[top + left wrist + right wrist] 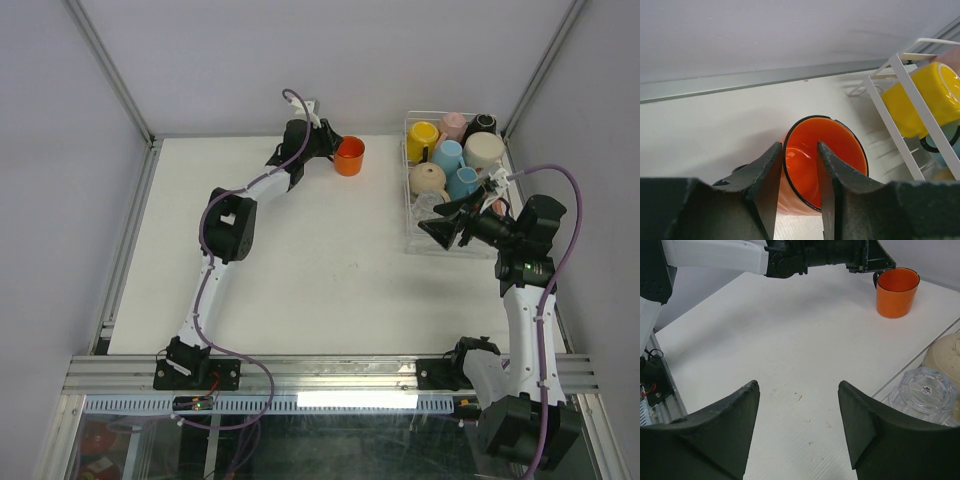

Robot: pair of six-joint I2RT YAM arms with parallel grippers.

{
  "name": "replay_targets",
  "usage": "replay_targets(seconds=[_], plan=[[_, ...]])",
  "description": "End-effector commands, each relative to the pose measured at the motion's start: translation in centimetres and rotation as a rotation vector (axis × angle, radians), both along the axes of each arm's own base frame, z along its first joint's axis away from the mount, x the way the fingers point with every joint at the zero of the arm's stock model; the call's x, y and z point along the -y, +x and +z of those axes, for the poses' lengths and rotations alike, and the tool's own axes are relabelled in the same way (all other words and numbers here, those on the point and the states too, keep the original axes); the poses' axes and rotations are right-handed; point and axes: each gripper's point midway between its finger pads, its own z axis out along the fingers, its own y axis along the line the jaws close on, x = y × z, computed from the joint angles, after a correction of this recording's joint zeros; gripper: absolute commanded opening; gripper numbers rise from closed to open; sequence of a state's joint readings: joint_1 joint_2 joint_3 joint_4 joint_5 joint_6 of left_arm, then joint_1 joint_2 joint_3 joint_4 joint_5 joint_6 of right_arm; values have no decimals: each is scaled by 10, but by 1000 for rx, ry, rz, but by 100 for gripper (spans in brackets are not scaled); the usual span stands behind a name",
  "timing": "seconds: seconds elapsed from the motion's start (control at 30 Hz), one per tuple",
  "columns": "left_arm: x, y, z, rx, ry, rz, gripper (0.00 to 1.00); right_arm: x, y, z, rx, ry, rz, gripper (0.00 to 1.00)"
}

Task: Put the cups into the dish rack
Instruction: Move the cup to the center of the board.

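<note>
The left pincer (799,151) is set narrow and straddles the near wall of the orange mug (840,145): one finger outside, one inside. The inner finger shows a gap to the wall, so the mug is judged not yet clamped. The right pincer (799,386) stands wide and holds nothing, beside the near end of the dish rack (914,95).

**Location of the work item.** The orange mug stands upright on the bench (300,260), near the far edge and well apart from the rack. It is the only cup outside the rack. The rack already contains a yellow mug (422,134), blue mugs (448,155), a beige mug (484,150) and the glass tumbler (922,390), among others.

**Handling.**
- The mug appears glazed, rigid and light, so treat it as slippery and breakable.
- A grip across the rim wall is suitable. Seat the fingers deep, as a shallow hold may let the mug swing.
- The dark handle lies on the pincer's side, under the outer finger.

**Surface and enclosure.** The bench is white, flat and matte. Pale panels on aluminium rails close it in on three sides. The remaining space in the rack appears to be tight.
</note>
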State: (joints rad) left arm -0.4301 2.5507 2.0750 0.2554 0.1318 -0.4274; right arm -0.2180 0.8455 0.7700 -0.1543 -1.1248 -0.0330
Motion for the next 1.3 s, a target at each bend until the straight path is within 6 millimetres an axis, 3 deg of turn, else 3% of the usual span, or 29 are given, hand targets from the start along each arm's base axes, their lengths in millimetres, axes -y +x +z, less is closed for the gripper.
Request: replay_targets(seconds=[0.0, 0.37, 0.53, 0.83, 0.93, 1.13, 1.27], plan=[[-3, 10, 37, 92, -8, 9, 32, -1, 1, 6, 44, -12, 8, 67], [2, -7, 22, 47, 129, -38, 27, -1, 2, 4, 44, -12, 4, 68], [12, -21, 27, 59, 175, -70, 27, -1, 2, 4, 47, -14, 1, 68], [26, -65, 53, 18, 149, -59, 24, 0, 1, 6, 56, -17, -2, 68], [24, -87, 40, -45, 156, -33, 25, -1, 1, 6, 57, -17, 0, 68], [42, -125, 44, -73, 165, -93, 29, -1, -1, 7, 60, -17, 1, 68], [29, -130, 59, -52, 178, -41, 37, -1, -1, 7, 65, -18, 1, 68]])
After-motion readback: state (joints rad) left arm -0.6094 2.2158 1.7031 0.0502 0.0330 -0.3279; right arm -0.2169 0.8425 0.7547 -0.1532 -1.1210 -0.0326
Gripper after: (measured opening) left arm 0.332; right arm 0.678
